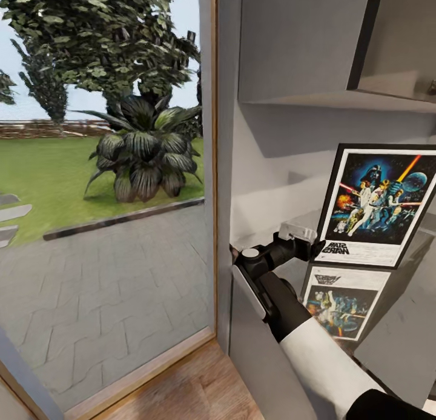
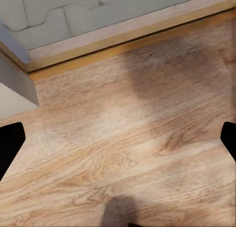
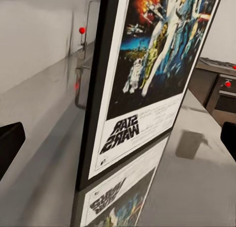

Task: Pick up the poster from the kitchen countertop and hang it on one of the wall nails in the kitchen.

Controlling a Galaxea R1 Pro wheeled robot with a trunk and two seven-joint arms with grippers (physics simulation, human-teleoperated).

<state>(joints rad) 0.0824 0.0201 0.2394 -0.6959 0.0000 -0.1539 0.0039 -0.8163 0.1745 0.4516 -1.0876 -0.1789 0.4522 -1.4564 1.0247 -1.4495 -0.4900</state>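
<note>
The poster (image 1: 378,205) stands upright on the kitchen countertop (image 1: 406,329), clear of the grey wall, with its faint mirror image (image 1: 342,302) on the glossy top in front. My right gripper (image 1: 316,247) sits at the poster's lower left corner. In the right wrist view the black frame edge of the poster (image 3: 147,79) rises between the two wide-apart fingers of that open gripper (image 3: 118,148), above the countertop (image 3: 196,187). My left gripper (image 2: 118,143) hangs open over the wooden floor (image 2: 128,138), holding nothing.
Grey wall cabinets (image 1: 303,38) hang above the poster. A tall glass pane (image 1: 103,165) onto a garden takes up the left side, with its wooden sill (image 2: 123,38) low down. Along the counter are a tap (image 3: 81,45) and an oven front with red knobs (image 3: 227,83).
</note>
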